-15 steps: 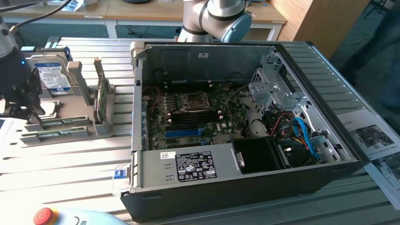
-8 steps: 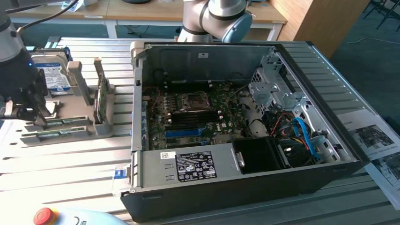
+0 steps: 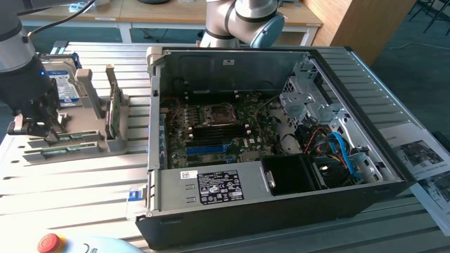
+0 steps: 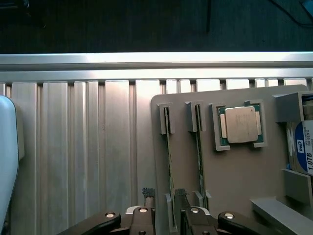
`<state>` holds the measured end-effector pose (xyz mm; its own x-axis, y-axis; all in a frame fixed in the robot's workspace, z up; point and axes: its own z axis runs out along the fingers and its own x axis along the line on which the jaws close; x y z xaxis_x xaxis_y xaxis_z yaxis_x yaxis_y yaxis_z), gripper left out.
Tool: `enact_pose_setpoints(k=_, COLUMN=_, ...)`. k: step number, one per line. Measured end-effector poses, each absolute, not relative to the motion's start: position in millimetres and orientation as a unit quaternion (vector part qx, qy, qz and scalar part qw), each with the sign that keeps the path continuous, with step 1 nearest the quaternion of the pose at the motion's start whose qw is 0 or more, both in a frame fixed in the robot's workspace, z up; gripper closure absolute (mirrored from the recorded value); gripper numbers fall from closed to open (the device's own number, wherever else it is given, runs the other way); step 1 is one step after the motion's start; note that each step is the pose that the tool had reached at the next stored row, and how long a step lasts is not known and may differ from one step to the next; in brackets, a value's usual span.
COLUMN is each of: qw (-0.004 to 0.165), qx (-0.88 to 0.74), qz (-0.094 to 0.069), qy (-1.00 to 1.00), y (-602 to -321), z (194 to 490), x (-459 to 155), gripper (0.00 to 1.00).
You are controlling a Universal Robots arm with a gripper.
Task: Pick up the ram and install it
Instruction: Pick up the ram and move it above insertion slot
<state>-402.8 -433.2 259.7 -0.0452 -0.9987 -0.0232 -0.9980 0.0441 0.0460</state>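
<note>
Two green ram sticks stand on edge in slots of a grey holder tray [image 4: 234,171]. The ram [image 4: 169,161] nearer the tray's rim runs between my fingertips, and the second stick [image 4: 199,161] lies parallel beside it. My gripper [image 4: 164,194] is open, with one finger on each side of the first ram's end and no grip on it. In the exterior view my gripper [image 3: 42,129] hangs over the tray [image 3: 77,150] at the exterior view's left, with the ram's [image 3: 63,153] green edge just below it.
The open computer case [image 3: 267,208] fills the middle, with its motherboard [image 3: 218,129] and blue slot strip [image 3: 211,148] exposed. The tray also holds a processor chip [image 4: 240,125] and a blue-labelled hard drive [image 4: 304,149]. A red stop button [image 3: 49,242] sits at the front edge.
</note>
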Motion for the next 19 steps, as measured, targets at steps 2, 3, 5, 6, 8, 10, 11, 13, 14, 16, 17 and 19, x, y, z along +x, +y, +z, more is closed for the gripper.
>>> enact_pose_setpoints(k=2, qw=0.008, qx=0.691, qz=-0.025, qy=-0.722, y=-433.2, z=259.8, x=-402.8, gripper=0.70)
enact_pose_setpoints(k=3, qw=0.008, qx=0.691, qz=-0.025, qy=-0.722, y=-433.2, z=259.8, x=-402.8, gripper=0.70)
enact_pose_setpoints(k=5, qw=0.008, qx=0.692, qz=-0.025, qy=-0.722, y=-432.7, z=259.7, x=-402.3, gripper=0.70)
enact_pose_setpoints(k=6, qw=0.008, qx=0.692, qz=-0.025, qy=-0.721, y=-432.1, z=259.7, x=-402.1, gripper=0.70)
enact_pose_setpoints(k=8, qw=0.008, qx=0.693, qz=-0.025, qy=-0.721, y=-430.7, z=259.7, x=-401.3, gripper=0.70)
enact_pose_setpoints(k=10, qw=0.008, qx=0.693, qz=-0.025, qy=-0.720, y=-430.4, z=259.6, x=-401.0, gripper=0.70)
enact_pose_setpoints(k=11, qw=0.008, qx=0.694, qz=-0.025, qy=-0.720, y=-430.4, z=259.6, x=-400.9, gripper=0.70)
enact_pose_setpoints(k=13, qw=0.008, qx=0.698, qz=-0.025, qy=-0.715, y=-430.2, z=259.6, x=-400.7, gripper=0.70)
enact_pose_setpoints(k=14, qw=0.008, qx=0.702, qz=-0.025, qy=-0.712, y=-430.2, z=259.6, x=-400.5, gripper=0.70)
enact_pose_setpoints(k=16, qw=0.008, qx=0.707, qz=-0.025, qy=-0.706, y=-430.3, z=259.7, x=-400.1, gripper=0.70)
enact_pose_setpoints(k=17, qw=0.008, qx=0.709, qz=-0.025, qy=-0.705, y=-430.4, z=259.7, x=-400.0, gripper=0.70)
enact_pose_setpoints(k=19, qw=0.008, qx=0.709, qz=-0.025, qy=-0.705, y=-430.3, z=259.7, x=-400.0, gripper=0.70)
